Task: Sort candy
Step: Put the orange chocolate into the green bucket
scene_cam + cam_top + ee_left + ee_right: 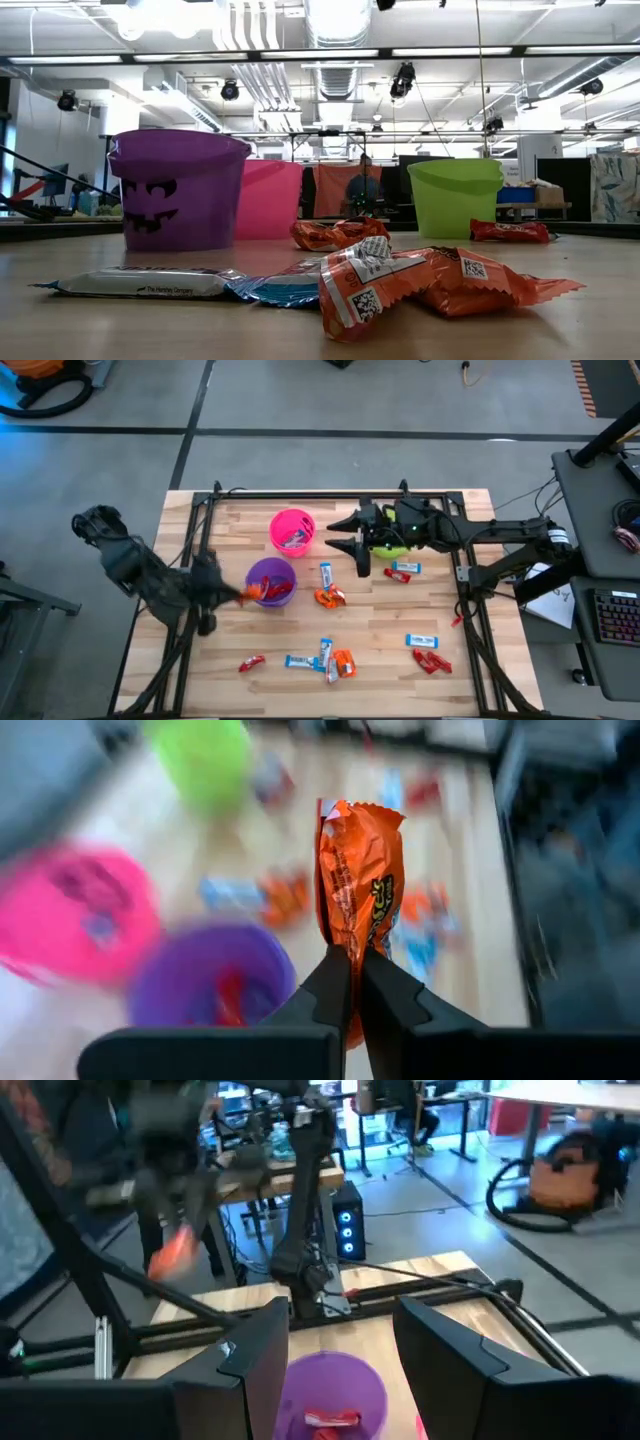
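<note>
Over the desk's (pixel 400 670) left edge, the left hand (pixel 232 593) sits just beside the purple cup (pixel 270 580). High view gives only an orange smear at its tip; left wrist view shows the fingers (pixel 335 985) pinched tight on an upright orange-wrapped candy (pixel 360 870), purple cup below. Right hand (pixel 345 532) hangs between pink cup (pixel 292 530) and green cup (pixel 392 545), fingers (pixel 255 1350) part open, nothing held. Loose candy (pixel 330 597) lies scattered mid-desk and along the near edge: red, orange, blue-and-white. Low view shows neither hand, only the three cups standing upright behind an orange wrapper (pixel 420 280) and a blue-and-white bar (pixel 150 284). Right wrist view also looks down into the purple cup: a red wrapper (pixel 330 1420) inside.
</note>
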